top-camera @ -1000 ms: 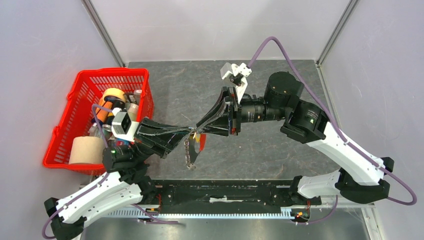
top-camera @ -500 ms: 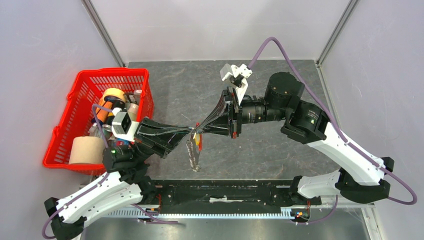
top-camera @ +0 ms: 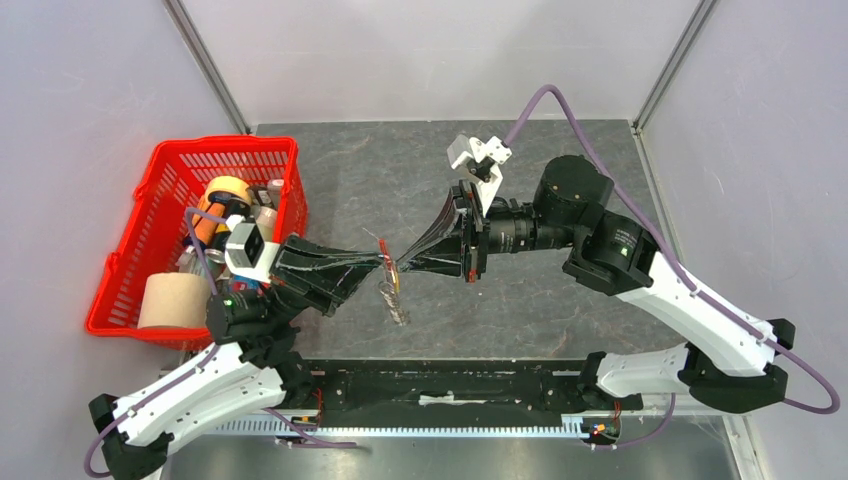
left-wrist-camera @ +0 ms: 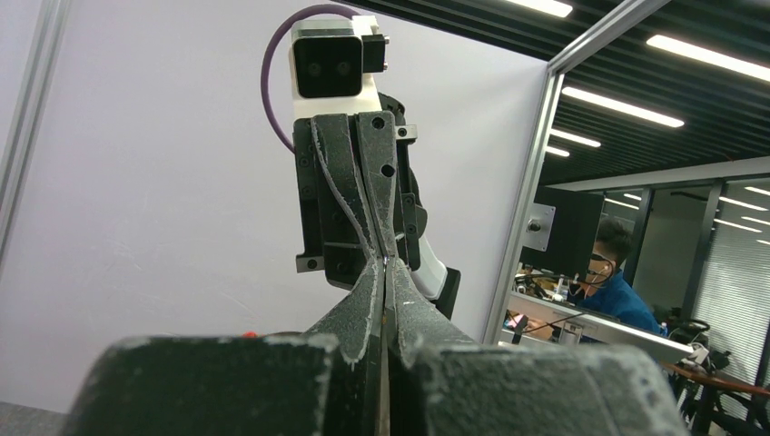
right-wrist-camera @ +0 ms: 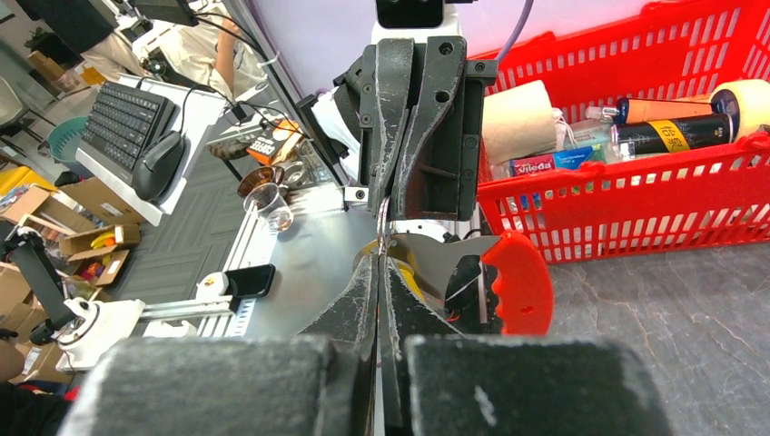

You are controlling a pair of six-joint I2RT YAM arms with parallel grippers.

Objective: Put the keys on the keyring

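The step in hand is threading: the arms meet nose to nose above the tabletop (top-camera: 530,310), near its middle and lifted clear of it. The left gripper (top-camera: 384,262) has its fingers pressed fully together, and so does the right gripper (top-camera: 402,268), with the tips almost touching each other.

The silvery keyring (right-wrist-camera: 519,283) hangs at that junction, just beside the right fingertips. Its fan of silvery keys (right-wrist-camera: 441,254) spreads beside it and dangles below the grippers in the overhead view.

A sliver of the brass key (right-wrist-camera: 400,269) shows right at the right fingertips. The pinch points are hidden, so this is only likely: the right fingers grip that key and the left fingers grip the keyring.

Next, the brass key's hole has to be worked onto the ring's open end. That calls for small, aligned wrist turns with the left side held steady. A slip would drop the whole bunch.
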